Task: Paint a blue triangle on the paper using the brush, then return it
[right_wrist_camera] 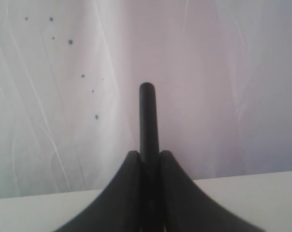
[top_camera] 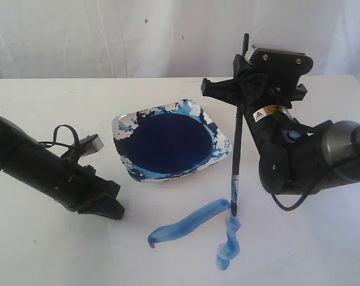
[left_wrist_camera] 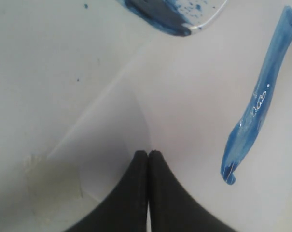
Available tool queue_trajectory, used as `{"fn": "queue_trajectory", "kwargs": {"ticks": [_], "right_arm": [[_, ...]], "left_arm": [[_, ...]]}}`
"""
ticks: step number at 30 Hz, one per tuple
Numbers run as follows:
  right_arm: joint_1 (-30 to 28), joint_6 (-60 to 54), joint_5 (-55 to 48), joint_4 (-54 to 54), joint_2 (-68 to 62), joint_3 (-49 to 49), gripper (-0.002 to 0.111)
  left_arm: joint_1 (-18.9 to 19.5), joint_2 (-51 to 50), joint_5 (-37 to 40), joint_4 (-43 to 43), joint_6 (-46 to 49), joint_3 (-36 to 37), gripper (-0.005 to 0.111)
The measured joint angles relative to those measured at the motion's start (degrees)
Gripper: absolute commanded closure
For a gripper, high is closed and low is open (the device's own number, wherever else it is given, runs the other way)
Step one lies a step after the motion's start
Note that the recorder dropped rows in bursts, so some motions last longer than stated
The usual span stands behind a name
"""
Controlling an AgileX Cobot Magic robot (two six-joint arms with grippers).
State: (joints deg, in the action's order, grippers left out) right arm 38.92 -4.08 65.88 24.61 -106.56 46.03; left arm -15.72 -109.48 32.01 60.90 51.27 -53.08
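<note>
Right jaws clamp the near-upright brush [top_camera: 238,143], its tip on the blue triangle [top_camera: 191,221]; left jaws are pressed together, empty.

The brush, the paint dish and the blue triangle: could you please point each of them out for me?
brush [top_camera: 238,143]: exterior view, middle of the black handle.
paint dish [top_camera: 123,134]: exterior view, left rim.
blue triangle [top_camera: 188,223]: exterior view, the long left stroke.

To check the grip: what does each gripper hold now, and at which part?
The right gripper holds the brush by its upper handle; the left gripper holds nothing.
</note>
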Motion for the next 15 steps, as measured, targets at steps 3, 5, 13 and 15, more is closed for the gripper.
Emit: {"fn": "queue_trajectory", "kwargs": {"ticks": [3, 5, 13, 15], "right_arm": [[0.0, 0.0, -1.6, -1.1, 0.0, 0.0, 0.108], [0.0, 0.0, -2.1, -1.5, 0.0, 0.0, 0.108], [0.0, 1.3, -4.5, -3.6, 0.0, 0.0, 0.108], [0.0, 4.1, -4.8, -6.0, 0.0, 0.0, 0.108]], "left_arm": [[0.0, 0.0, 0.0, 0.0, 0.0, 0.0, 0.107], [0.0, 0.0, 0.0, 0.0, 0.0, 0.0, 0.107], [0.0, 0.0, 0.0, 0.0, 0.0, 0.0, 0.107], [0.0, 0.0, 0.0, 0.0, 0.0, 0.0, 0.107]]}}
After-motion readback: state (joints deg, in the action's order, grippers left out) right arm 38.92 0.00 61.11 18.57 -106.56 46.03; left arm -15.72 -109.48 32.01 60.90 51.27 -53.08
